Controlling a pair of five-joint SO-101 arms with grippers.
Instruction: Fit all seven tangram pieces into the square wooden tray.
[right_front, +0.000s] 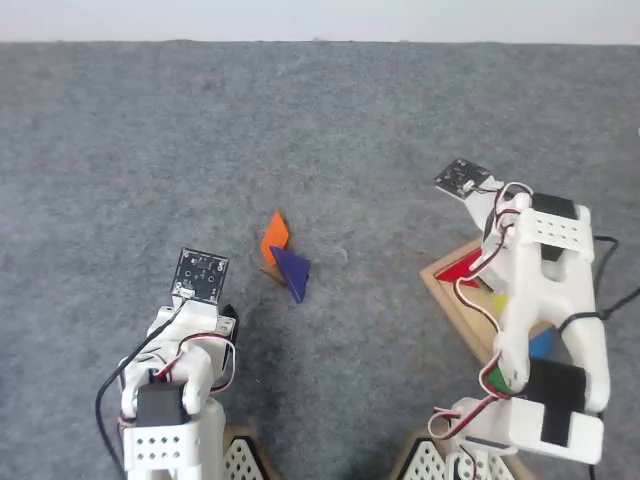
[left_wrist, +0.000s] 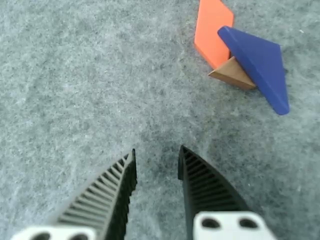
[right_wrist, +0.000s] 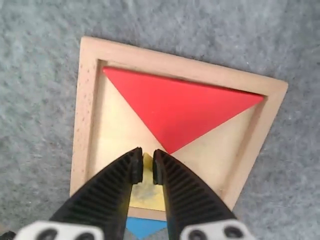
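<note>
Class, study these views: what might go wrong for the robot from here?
The blue triangle lies on the brown triangle and orange parallelogram; the open left tool may drag all three. The right tool is right over the yellow piece, and might nudge the red triangle.

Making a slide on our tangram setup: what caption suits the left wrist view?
Open left gripper above grey carpet, facing overlapping orange parallelogram, blue triangle and brown triangle.

A grey mat (left_wrist: 75, 75) is carrying an orange piece (left_wrist: 210, 30) and brown piece (left_wrist: 231, 75) (blue triangle (left_wrist: 257, 62) overlapping both) ahead of the left pincer (left_wrist: 156, 156), and the wooden tray (right_wrist: 82, 125) under the right pincer (right_wrist: 145, 159).
</note>
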